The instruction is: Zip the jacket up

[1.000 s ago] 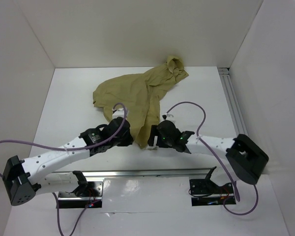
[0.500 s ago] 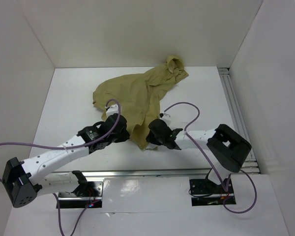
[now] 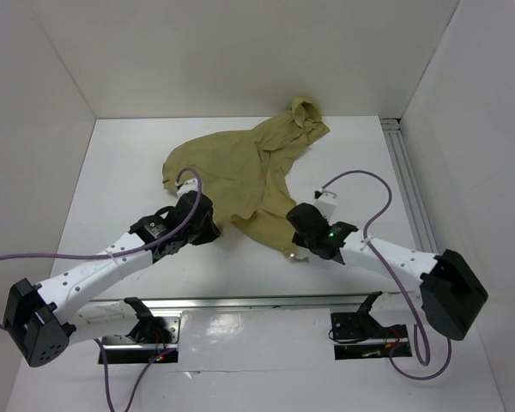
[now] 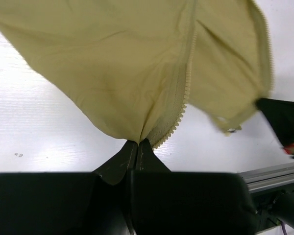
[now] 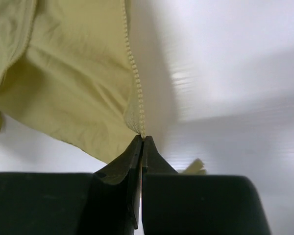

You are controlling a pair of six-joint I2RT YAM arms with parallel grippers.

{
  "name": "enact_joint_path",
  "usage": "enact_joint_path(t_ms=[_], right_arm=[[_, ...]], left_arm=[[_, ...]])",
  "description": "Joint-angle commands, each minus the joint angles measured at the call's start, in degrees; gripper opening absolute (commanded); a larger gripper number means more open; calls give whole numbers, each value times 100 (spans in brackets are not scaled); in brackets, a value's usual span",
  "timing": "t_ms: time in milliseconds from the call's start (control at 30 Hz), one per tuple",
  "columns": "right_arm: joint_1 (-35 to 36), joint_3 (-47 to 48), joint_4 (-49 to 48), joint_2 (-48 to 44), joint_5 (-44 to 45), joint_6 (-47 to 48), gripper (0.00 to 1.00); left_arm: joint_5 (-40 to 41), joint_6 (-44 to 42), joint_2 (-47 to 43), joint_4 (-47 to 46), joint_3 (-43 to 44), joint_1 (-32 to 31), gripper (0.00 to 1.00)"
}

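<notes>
Since a second earlier, your right arm had swung out toward the lower right of the overhead frame. Its right pincer had gone from wide open to fully closed and had drawn the lower edge of the jacket along with it. Your left pincer had drifted a little up and to the left. The bottom of the jacket lay more spread out than before, stretched between the two pincers.

The jacket rested on the white desk in the upper middle of the overhead frame. Its hood was bunched at the top, near the back wall, and its hem was pulled toward the lower centre.

Your left pincer was clamped tight on the fabric. In its wrist view the fingertips met at the bottom centre, pinching the cloth just where a row of zipper teeth ended.

Your right pincer was also closed all the way. In its wrist view the other zipper edge ran straight down into the closed tips, with fabric filling the upper left of the frame. The two rows of teeth were apart, so the front was still unzipped.
</notes>
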State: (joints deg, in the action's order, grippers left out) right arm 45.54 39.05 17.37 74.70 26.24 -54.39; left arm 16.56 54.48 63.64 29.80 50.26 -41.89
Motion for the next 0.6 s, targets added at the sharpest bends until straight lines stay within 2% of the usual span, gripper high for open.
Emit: enact_joint_path(t_ms=[0,133,233,300,367,567], right_arm=[[-212,278,1922,-517,908,569,0],[-650,1006,2656,-702,1006,878,0],[-712,1885,3043,-440,1006,1070,0],[-713,2629,3211,69,1006,1246,0],[-556,2993,3212,474,1006,1483,0],[104,4065,2474,2845,866,1809,0]], left_arm=[[-310,-262,-132,8,212,172,0],[-311,-481,-132,8,265,523,0],[-311,-421,-132,175,327,953,0],[-381,-420,-185,105,397,1182,0],[-512,-473,-185,-61,397,1235,0],[-636,-473,447,-299,397,1411,0]])
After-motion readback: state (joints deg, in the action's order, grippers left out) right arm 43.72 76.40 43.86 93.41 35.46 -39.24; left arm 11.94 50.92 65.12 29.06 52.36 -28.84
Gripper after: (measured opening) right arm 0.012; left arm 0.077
